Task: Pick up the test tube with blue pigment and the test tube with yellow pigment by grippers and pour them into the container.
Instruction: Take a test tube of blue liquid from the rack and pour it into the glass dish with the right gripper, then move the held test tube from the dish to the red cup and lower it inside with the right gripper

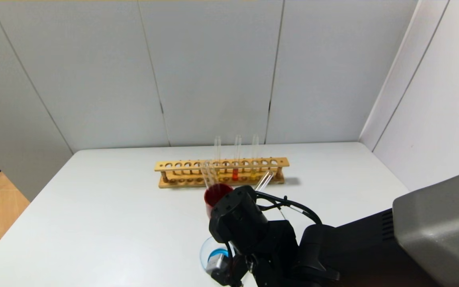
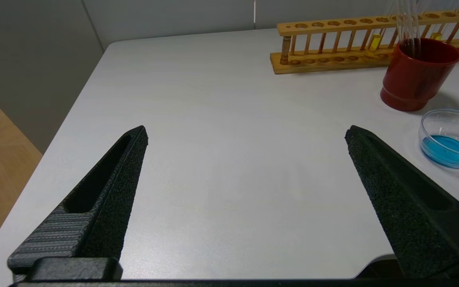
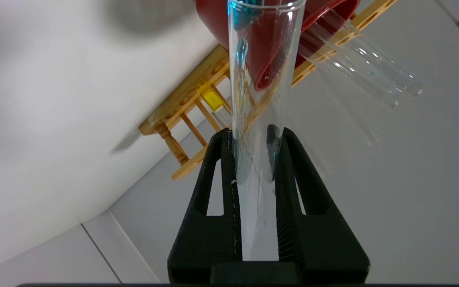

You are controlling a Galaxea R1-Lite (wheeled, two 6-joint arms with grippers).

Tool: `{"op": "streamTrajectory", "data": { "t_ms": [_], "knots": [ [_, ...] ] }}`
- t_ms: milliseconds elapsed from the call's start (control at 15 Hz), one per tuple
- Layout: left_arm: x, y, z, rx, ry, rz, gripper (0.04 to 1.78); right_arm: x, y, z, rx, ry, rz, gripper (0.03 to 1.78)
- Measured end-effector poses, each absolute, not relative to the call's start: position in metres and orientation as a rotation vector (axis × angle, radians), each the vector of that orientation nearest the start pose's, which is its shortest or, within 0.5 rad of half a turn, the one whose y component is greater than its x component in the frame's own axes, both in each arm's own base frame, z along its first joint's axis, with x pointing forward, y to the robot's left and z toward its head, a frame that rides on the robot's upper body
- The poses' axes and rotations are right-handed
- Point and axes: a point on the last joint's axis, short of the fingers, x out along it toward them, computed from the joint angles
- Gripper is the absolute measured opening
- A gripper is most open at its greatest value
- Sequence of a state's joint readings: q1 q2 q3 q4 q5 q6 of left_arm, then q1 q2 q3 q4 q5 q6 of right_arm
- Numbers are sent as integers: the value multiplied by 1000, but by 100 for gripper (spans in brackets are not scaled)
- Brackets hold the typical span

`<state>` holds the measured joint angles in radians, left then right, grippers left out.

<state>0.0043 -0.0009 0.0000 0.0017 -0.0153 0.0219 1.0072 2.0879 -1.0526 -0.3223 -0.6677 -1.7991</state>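
My right gripper (image 3: 253, 135) is shut on the test tube with blue pigment (image 3: 261, 79). The tube is nearly empty, with blue traces at its open mouth, which points toward the red cup. In the head view my right arm (image 1: 249, 235) hangs over the container (image 1: 203, 249), a shallow petri dish holding blue liquid (image 2: 446, 149). A clear tube end (image 1: 264, 181) sticks out past the wrist. The test tube with yellow pigment (image 1: 254, 172) stands in the wooden rack (image 1: 181, 165). My left gripper (image 2: 245, 133) is open and empty over bare table.
A dark red cup (image 1: 217, 194) with several empty tubes stands between the rack and the petri dish. A tube with red-orange liquid (image 1: 235, 174) is in the rack. Another rack tube shows yellow (image 2: 374, 42). Walls stand close behind and to the right.
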Motion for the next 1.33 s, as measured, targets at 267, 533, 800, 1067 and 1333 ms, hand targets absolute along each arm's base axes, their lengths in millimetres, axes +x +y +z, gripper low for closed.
{"op": "streamTrajectory", "data": {
  "t_ms": [267,533,800,1067,1333],
  "knots": [
    [-23,0,75,21,1,-11,175,211,310,88,-2293,40,720,33],
    [-23,0,75,21,0,-11,175,211,312,89,-2307,27,720,33],
    [-23,0,75,21,1,-11,175,214,311,92,-2229,35,691,33],
    [-23,0,75,21,1,-11,175,214,311,92,-1982,97,682,33],
    [-23,0,75,21,1,-11,175,212,315,99,-1533,140,729,33]
  ]
}}
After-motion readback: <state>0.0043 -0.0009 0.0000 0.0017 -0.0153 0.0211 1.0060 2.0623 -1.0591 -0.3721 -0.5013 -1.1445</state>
